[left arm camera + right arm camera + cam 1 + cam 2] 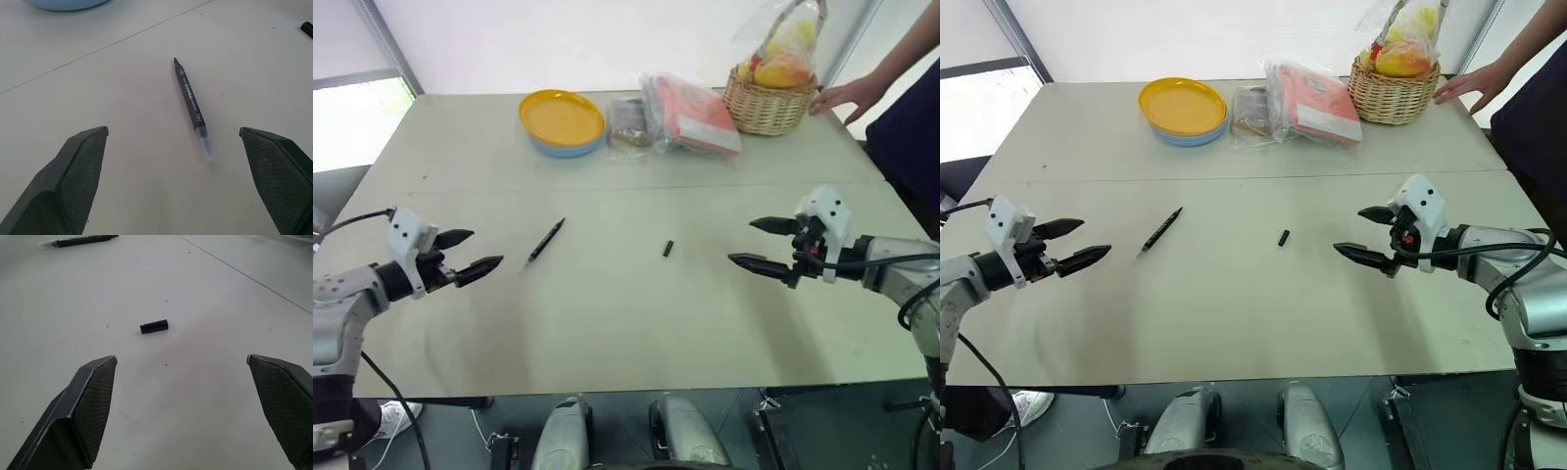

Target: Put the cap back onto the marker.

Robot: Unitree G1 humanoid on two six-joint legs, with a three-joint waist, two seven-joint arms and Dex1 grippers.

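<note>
Left wrist view: marker (pixel 190 102) uncapped; cap (pixel 154 326) apart on table (pixel 607 323).

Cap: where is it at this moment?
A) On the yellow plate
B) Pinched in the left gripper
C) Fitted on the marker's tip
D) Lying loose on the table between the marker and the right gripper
D: the cap lies alone on the table, apart from the marker, with the open right gripper and open left gripper both empty.
</note>
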